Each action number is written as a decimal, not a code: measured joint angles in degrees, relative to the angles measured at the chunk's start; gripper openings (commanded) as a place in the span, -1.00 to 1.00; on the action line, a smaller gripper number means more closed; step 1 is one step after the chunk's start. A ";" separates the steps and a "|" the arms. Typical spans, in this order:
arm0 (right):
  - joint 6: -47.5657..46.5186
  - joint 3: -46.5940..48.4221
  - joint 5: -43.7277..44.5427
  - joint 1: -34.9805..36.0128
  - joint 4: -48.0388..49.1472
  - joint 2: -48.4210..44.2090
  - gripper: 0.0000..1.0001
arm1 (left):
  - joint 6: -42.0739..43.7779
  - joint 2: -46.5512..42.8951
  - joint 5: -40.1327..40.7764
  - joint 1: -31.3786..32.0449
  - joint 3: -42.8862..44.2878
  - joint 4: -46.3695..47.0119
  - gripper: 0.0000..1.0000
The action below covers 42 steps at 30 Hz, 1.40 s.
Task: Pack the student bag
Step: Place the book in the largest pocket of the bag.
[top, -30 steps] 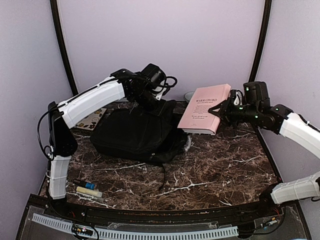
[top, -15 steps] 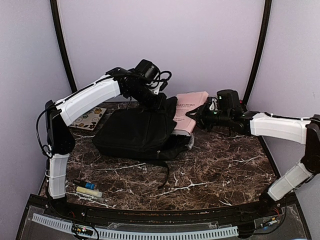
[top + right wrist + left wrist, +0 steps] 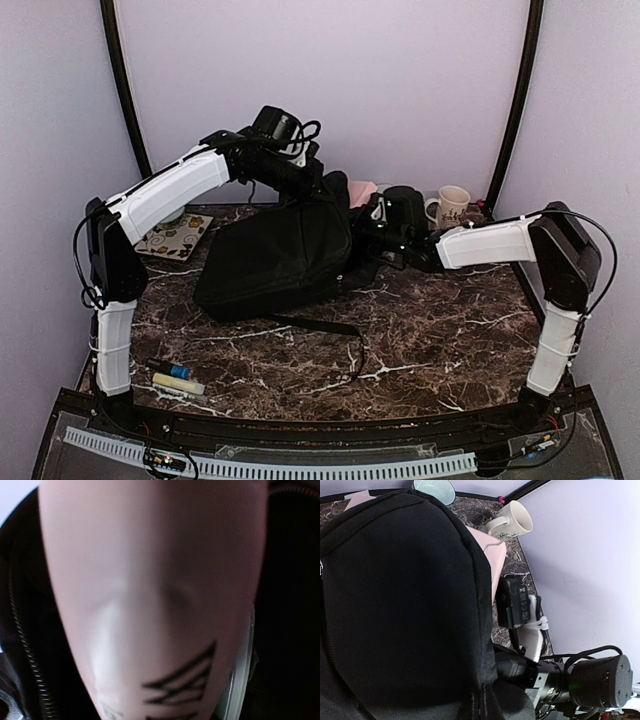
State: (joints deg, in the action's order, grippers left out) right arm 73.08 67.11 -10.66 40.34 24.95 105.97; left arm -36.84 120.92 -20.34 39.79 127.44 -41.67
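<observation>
Pinching: left gripper [image 3: 318,186] fingers clamped tight on raised back edge of student bag [image 3: 275,255] | bag lies on marble table [image 3: 450,320], rear-centre | right gripper [image 3: 372,222] at bag mouth, pink book [image 3: 492,562] filling its view (finger spread hidden, can't tell)

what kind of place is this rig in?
Probably a lab robot cell, not a real desk: plain walls box in a marble-look table, with staged props, a student bag and a mug.

The left arm [image 3: 165,195] and right arm [image 3: 480,243] have white shells, black joints and thin black cables [image 3: 78,262]; a green light [image 3: 573,686] glows on the right wrist.
</observation>
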 measured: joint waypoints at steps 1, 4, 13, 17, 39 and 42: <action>0.00 0.83 -0.33 0.26 0.35 1.05 -0.30 | -0.57 0.00 -0.39 -0.44 0.00 0.33 -1.00; -0.37 1.55 -1.29 0.81 0.70 2.25 -0.12 | -1.68 0.00 -1.38 -1.09 -0.02 0.79 -1.00; -6.84 4.42 -7.45 1.16 -6.12 2.03 0.99 | -3.02 -0.33 -3.89 -2.05 -1.81 4.26 -1.00; -14.67 6.27 -7.34 1.14 -18.73 -0.63 1.00 | -2.75 -1.57 -5.14 -2.43 -3.76 5.60 -1.00; -32.92 -1.55 -9.05 -9.70 -49.92 -29.49 0.98 | 1.57 -5.62 -16.48 0.74 -11.13 16.61 -1.00; -28.33 -4.57 -11.17 -11.52 -45.20 -30.18 0.94 | 2.58 -5.51 -15.67 1.14 -13.11 17.42 -1.00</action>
State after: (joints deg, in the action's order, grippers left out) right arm 44.75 62.54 -21.82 28.82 -20.25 75.79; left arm -34.26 115.42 -36.01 40.93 114.32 -24.25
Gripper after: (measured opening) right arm 0.987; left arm 0.012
